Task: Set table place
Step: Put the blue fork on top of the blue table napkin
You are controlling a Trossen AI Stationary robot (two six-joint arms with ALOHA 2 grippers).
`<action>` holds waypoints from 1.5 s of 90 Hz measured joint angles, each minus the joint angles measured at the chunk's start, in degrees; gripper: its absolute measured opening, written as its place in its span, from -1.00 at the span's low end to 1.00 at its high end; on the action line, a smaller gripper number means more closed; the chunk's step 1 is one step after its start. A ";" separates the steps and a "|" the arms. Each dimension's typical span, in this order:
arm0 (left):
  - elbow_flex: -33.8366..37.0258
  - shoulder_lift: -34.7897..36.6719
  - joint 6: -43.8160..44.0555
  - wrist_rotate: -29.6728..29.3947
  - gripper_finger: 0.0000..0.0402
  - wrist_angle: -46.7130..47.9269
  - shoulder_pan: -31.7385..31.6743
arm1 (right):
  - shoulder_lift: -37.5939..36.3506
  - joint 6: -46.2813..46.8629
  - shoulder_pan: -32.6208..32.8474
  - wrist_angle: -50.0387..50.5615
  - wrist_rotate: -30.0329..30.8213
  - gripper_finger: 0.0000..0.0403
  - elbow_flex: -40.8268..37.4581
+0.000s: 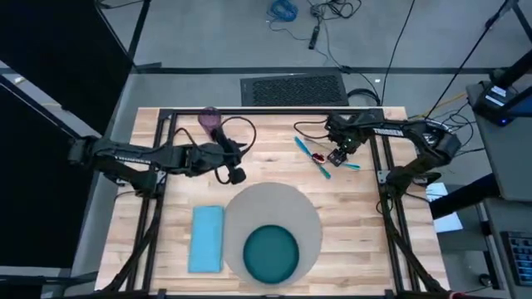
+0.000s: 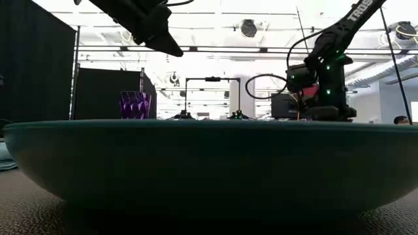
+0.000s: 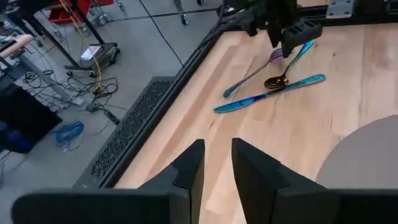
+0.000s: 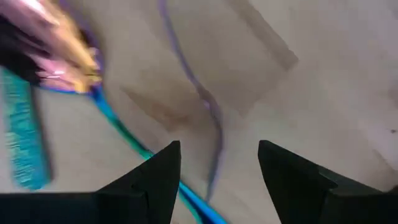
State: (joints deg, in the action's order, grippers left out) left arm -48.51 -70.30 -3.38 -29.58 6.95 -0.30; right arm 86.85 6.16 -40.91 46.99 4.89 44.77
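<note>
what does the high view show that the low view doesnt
Only the high view shows the grey-beige mat, the cutlery under the right gripper, and the plank table. Only the low view shows the room's ceiling lights and the plate's side profile. Both show the teal plate, the light-blue napkin, the purple cup and both arms.

Clutter on the floor beyond the far edge

Dark floor vent grille [image 1: 293, 88] close by; farther off, coiled blue cable [image 1: 283, 10], loose black cords [image 1: 332, 10], red cart [image 3: 102, 6].
</note>
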 joint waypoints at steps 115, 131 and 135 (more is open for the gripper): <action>-0.02 0.00 -4.52 17.31 -0.66 -2.50 0.09 | -18.24 12.27 26.52 14.33 3.94 -1.00 18.62; -0.02 0.00 -4.52 18.63 -0.66 -7.45 0.04 | -19.30 18.99 38.54 11.45 7.03 -1.00 18.62; -0.02 0.00 -4.52 18.64 -0.66 -7.68 0.04 | -18.92 20.17 40.71 11.46 6.96 -1.00 18.62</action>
State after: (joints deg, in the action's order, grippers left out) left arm -48.53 -70.30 -7.90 -10.94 -0.73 -0.25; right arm 67.93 26.33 -0.20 58.45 11.85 63.40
